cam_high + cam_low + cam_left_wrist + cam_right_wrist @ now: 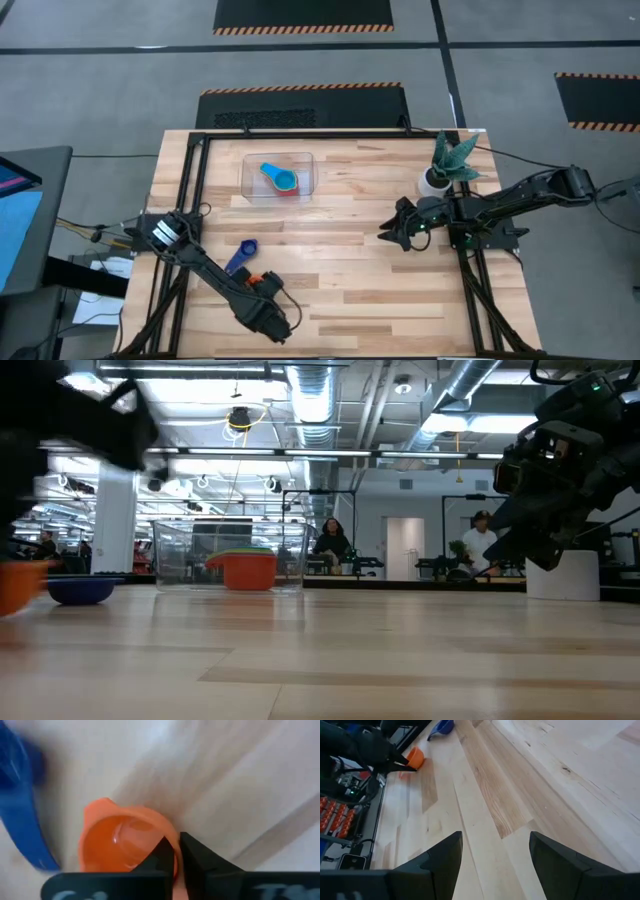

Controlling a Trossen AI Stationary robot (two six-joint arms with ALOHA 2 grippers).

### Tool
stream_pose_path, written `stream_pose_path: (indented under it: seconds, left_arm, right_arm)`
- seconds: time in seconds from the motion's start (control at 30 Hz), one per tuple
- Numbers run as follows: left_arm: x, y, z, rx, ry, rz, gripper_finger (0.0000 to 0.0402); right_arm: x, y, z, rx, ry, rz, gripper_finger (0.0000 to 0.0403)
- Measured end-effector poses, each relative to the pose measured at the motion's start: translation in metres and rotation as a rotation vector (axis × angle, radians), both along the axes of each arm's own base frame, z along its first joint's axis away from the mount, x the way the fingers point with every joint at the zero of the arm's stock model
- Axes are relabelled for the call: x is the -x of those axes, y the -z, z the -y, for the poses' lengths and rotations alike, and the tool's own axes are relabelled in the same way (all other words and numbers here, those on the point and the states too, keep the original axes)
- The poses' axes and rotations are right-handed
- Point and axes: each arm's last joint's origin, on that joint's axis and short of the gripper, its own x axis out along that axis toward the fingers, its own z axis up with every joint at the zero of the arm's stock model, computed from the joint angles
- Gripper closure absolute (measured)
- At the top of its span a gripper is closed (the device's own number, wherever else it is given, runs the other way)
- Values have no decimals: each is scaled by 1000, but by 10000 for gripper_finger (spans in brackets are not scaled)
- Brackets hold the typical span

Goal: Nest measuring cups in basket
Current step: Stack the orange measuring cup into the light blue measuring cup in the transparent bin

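Left gripper (172, 857) pinched orange cup (125, 837) rim, near-left tabletop (350, 260); basket (278, 176) lay far-right of it. Right gripper (492, 852) wide, idle.

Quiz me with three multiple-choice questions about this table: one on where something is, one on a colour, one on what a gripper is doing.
1. Where is the plant pot?
A. inside the basket
B. at the table's right edge, by the right gripper
C. under the left arm

2. What colour is the cup at the left gripper?
A. orange
B. green
C. yellow

3. How are the left gripper's fingers?
A. wide apart
B. shut on the cup's rim
C. hidden

B: the high view shows it there.
A: the left wrist view shows orange.
B: the fingers pinch the rim.
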Motion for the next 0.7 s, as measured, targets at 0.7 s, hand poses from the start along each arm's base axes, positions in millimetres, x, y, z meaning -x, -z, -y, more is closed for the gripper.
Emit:
stream_pose_path:
  seconds: [0.7]
  left_arm:
    - [-37, -171, -266, -314, 824, -221, 401]
  right_arm:
    - [0, 0, 0, 0, 0, 4, 148]
